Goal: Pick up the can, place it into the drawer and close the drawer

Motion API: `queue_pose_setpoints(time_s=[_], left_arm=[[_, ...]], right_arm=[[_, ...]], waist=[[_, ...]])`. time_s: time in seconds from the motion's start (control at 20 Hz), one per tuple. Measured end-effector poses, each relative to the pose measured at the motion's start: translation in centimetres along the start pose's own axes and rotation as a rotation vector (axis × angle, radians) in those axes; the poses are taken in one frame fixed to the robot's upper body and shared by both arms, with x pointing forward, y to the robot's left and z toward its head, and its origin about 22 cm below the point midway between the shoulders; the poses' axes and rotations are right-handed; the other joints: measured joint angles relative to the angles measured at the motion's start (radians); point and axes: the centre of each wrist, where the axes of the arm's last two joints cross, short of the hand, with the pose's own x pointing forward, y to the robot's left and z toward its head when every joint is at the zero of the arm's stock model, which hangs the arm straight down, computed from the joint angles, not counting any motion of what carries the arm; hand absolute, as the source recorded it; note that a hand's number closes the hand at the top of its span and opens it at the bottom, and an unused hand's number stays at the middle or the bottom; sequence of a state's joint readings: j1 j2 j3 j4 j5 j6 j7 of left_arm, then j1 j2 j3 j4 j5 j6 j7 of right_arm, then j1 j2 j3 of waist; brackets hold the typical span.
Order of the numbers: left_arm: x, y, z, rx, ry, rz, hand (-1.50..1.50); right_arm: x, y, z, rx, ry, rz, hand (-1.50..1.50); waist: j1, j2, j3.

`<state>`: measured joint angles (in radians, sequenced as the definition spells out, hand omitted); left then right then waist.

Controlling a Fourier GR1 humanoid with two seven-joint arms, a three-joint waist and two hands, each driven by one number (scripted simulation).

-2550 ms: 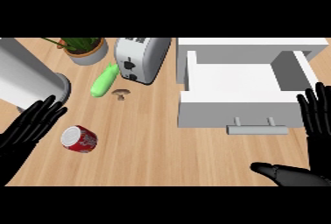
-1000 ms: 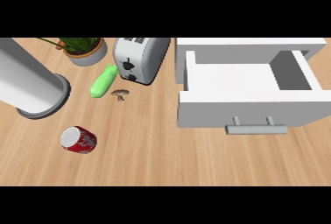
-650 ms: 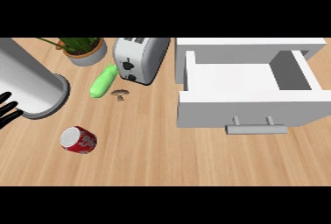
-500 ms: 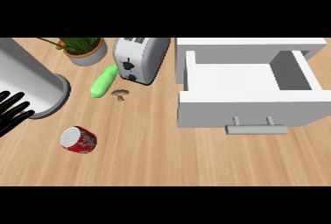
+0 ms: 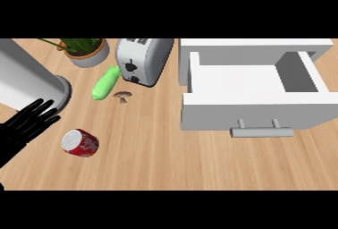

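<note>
Wooden counter carries everything in view. Far to the right of the fingers, a white drawer stands pulled open, its grey handle facing the near edge and its inside bare. Just above the fingertips stands a large grey cylinder, its lower rim partly covered by them. Up and to the right of the fingers sits a silver toaster, with a potted plant to its left. A green cucumber-like vegetable lies slantwise between the cylinder and the toaster, and a small brown mushroom rests just beside its lower end.

At the view's left edge the black left hand shows with its fingers straight and spread, pointing up and right, holding nothing. The red can stands upright just right of and below the fingers, near the palm but apart from it, its silver end facing up. The right hand does not show.
</note>
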<state>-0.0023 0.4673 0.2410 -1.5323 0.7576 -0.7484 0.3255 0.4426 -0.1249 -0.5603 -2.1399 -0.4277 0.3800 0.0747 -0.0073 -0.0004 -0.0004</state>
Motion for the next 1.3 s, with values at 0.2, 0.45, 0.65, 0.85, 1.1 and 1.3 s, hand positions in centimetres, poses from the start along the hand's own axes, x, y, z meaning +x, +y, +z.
queue_pose_setpoints(time_s=[0.2, 0.45, 0.65, 0.85, 1.1, 1.3], left_arm=[[-1.5, 0.3, -0.7, 0.022, 0.013, -0.016, -1.5], [-3.9, 1.6, -1.1, 0.071, 0.022, -0.031, -1.5], [-6.3, 2.3, -0.5, 0.106, 0.019, -0.035, -1.5], [-7.8, 3.8, -0.7, 0.128, 0.026, -0.048, -1.5], [-10.2, 4.6, -1.1, 0.168, 0.051, -0.053, -1.5], [-11.3, 5.3, -1.1, 0.185, 0.085, -0.059, -1.5]], right_arm=[[0.3, 0.0, 0.1, 0.0, -0.001, 0.006, -1.5], [0.0, -0.1, -0.4, 0.009, -0.001, 0.0, -1.5], [0.4, -1.2, 0.3, 0.003, -0.001, -0.004, -1.5], [0.5, -0.8, -0.2, 0.006, 0.0, 0.0, -1.5], [1.1, -0.5, 0.8, 0.014, -0.001, 0.002, -1.5], [1.1, -0.7, 1.1, 0.011, -0.004, -0.003, -1.5]], waist=[[0.0, 0.0, 0.0], [0.0, 0.001, 0.0], [-0.002, 0.001, 0.0], [-0.003, 0.002, -0.001], [-0.006, 0.002, -0.001], [-0.006, 0.002, -0.001]])
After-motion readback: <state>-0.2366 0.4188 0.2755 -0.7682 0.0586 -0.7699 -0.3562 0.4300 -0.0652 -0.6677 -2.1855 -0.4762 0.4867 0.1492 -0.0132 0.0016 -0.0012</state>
